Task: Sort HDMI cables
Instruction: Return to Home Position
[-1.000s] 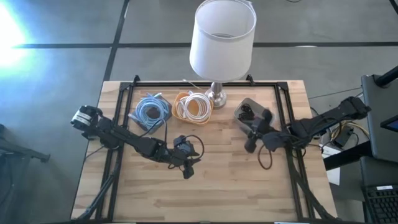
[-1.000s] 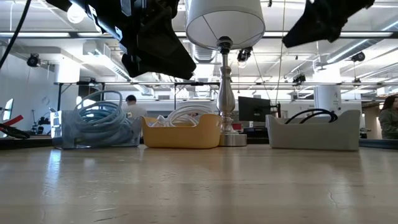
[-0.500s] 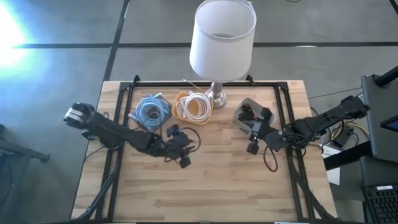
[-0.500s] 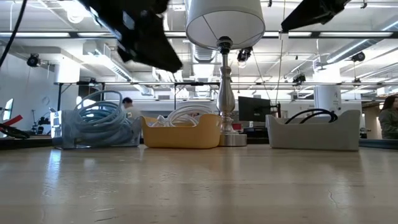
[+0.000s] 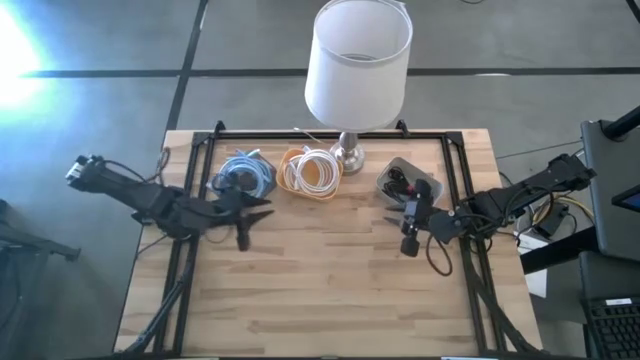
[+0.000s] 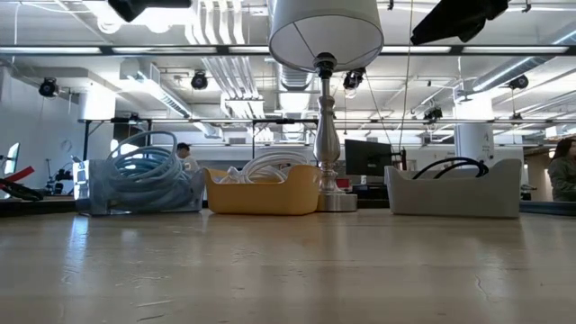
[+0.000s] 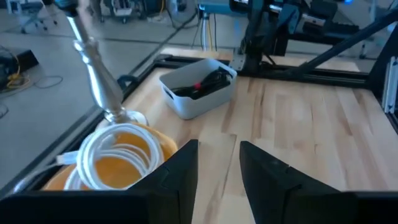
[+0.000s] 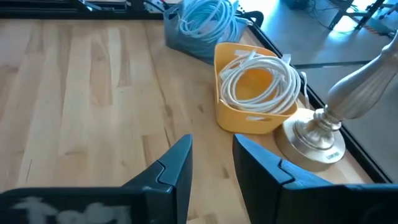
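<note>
The HDMI cables (image 8: 255, 78) seem all sorted into trays (image 7: 200, 103); left gripper (image 7: 217, 169) and right gripper (image 8: 211, 167) hang parted, empty; next, arms only fold home.

A white-shaded lamp (image 5: 358, 62) stands at the back of the wooden counter (image 5: 330, 290), between an orange tray (image 8: 249, 118) and a grey tray (image 7: 199, 102). A 3rd, translucent tray (image 6: 90, 184) sits just beside the orange one, on the side away from the lamp.
</note>
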You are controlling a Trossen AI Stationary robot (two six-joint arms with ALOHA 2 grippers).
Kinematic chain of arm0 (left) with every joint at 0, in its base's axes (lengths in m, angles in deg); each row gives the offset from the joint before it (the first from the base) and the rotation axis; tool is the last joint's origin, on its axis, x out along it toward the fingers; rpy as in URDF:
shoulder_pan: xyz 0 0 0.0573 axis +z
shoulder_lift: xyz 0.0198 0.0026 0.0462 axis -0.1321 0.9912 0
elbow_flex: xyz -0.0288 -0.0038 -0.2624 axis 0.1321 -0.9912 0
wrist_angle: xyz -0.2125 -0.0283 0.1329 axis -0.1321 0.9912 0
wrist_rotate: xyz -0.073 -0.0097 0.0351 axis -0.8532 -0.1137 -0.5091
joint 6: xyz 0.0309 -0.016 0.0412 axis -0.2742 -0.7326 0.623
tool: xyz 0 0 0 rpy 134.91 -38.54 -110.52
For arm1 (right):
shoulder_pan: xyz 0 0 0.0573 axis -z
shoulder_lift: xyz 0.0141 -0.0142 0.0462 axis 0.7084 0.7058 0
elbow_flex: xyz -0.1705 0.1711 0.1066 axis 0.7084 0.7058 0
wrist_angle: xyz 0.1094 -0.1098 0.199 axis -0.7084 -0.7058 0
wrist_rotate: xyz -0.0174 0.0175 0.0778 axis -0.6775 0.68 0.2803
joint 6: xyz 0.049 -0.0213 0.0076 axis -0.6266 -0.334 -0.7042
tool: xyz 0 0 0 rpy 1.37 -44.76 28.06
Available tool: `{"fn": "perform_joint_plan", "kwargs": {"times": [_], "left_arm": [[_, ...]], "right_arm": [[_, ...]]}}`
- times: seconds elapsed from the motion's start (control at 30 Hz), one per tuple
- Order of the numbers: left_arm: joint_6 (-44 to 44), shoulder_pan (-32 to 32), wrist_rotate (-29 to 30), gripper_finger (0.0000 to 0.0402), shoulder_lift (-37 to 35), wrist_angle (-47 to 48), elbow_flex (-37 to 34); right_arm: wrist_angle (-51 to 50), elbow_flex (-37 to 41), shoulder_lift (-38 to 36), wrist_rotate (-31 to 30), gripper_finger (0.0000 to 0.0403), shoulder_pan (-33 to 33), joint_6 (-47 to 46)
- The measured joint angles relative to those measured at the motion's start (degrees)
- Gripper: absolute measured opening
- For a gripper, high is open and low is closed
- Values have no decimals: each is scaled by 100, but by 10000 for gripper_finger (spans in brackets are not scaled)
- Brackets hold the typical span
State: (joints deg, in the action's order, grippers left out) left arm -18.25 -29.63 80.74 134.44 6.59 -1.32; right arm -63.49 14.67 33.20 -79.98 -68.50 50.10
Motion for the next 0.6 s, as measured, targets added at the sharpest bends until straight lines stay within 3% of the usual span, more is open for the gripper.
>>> {"fn": "perform_joint_plan", "kwargs": {"times": [0.23,0.43,0.53,0.6], "left_arm": [[-117,0,-63,122,-1290,-412,-1259],[858,23,-1575,122,-2019,-3061,-2982],[1385,69,-2057,122,-2343,-4340,-3629],[1548,110,-2168,122,-2604,-4687,-3932]], "right_arm": [[1,0,0,4,117,2,0],[10,0,0,-1,124,4,2],[36,0,0,-24,127,4,42],[77,0,0,-30,128,4,110]]}}
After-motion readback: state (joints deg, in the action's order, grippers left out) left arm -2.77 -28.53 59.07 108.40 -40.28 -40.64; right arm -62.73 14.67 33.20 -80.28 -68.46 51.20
